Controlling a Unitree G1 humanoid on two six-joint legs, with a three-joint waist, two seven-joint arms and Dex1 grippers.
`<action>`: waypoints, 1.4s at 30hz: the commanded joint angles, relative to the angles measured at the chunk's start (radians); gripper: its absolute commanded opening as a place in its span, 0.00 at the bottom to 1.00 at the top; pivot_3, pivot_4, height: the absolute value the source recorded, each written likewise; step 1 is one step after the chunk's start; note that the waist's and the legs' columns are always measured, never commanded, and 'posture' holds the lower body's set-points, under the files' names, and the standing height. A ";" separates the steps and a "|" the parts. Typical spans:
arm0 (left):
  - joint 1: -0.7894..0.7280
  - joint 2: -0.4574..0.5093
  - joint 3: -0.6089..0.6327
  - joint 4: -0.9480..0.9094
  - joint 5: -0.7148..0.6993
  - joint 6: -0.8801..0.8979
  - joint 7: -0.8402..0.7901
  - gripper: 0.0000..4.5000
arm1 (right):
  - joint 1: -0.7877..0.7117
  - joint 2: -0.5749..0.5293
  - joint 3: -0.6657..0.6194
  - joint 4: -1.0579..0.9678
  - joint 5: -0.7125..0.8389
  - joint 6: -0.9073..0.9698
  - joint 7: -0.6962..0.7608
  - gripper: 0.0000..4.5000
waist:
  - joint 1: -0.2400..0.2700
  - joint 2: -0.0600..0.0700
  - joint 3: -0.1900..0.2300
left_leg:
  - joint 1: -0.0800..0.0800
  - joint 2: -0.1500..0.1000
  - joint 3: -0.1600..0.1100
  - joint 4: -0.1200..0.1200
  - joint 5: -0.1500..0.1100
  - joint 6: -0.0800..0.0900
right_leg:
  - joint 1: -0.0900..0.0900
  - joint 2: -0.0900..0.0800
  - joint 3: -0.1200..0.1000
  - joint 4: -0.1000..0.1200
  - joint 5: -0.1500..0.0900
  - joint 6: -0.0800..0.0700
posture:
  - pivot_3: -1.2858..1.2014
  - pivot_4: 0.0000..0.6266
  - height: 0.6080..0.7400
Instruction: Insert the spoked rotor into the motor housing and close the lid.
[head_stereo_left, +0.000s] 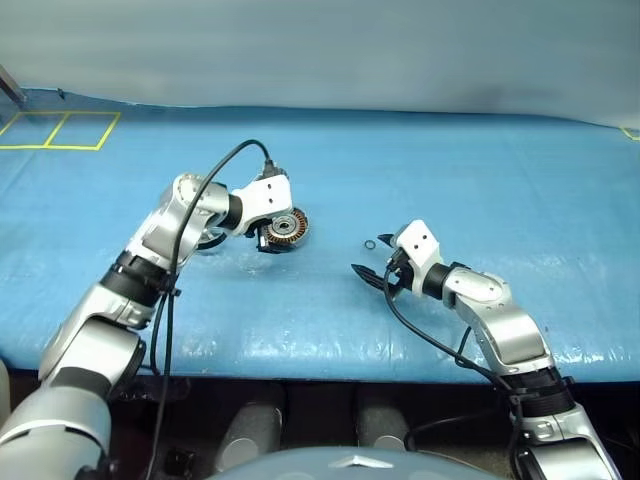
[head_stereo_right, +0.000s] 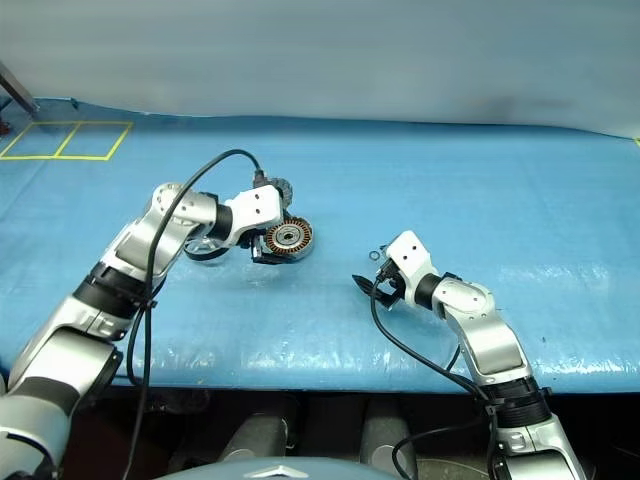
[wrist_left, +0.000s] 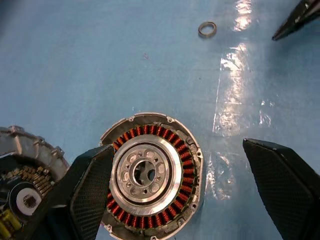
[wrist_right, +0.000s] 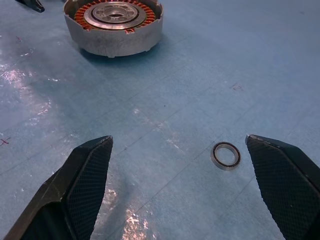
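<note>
- left gripper (wrist_left: 175, 195) wide open, hanging right over the motor housing (wrist_left: 150, 175)
- right gripper (wrist_right: 180, 185) open too, small ring (wrist_right: 225, 155) between its fingers on the tabletop (head_stereo_left: 450, 170)

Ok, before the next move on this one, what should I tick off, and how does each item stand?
1. Left gripper open and holding nothing: ok.
2. Right gripper open and holding nothing: ok.
3. Motor housing sits flat on the blue table, windings up, lid not over it: ok.
4. Left gripper centred over the housing: not ok. In the left wrist view one finger overlaps its rim and the other stands well off to the side.
5. Small loose ring lies apart from the housing, by the right gripper: ok.
6. Spoked rotor located: cannot tell. A dark ring lies partly hidden under the left arm.
</note>
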 joint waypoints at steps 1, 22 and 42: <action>-0.093 0.026 -0.073 0.070 0.105 -0.049 -0.081 1.00 | -0.009 0.004 -0.004 -0.026 -0.004 -0.024 -0.005 1.00 | -0.005 0.000 0.000 | 0.000 0.000 0.000 0.000 0.000 0.000 | 0.000 0.000 0.000 0.000 0.000 0.000 | 0.52 0.24 1.00; -0.238 -0.054 -0.212 0.307 0.385 -0.284 -0.234 1.00 | -0.008 -0.025 0.015 -0.041 -0.027 -0.015 0.017 1.00 | -0.009 -0.003 0.002 | -0.002 0.001 0.000 0.004 -0.001 0.001 | 0.000 0.002 0.001 0.001 0.001 0.001 | 0.52 0.24 1.00; -0.226 -0.105 -0.213 0.366 0.442 -0.354 -0.228 1.00 | 0.012 -0.036 0.014 -0.068 -0.033 -0.004 0.015 1.00 | -0.008 -0.003 0.002 | -0.003 0.001 0.000 0.009 -0.001 0.001 | 0.001 0.002 0.001 0.002 0.002 0.004 | 0.52 0.24 1.00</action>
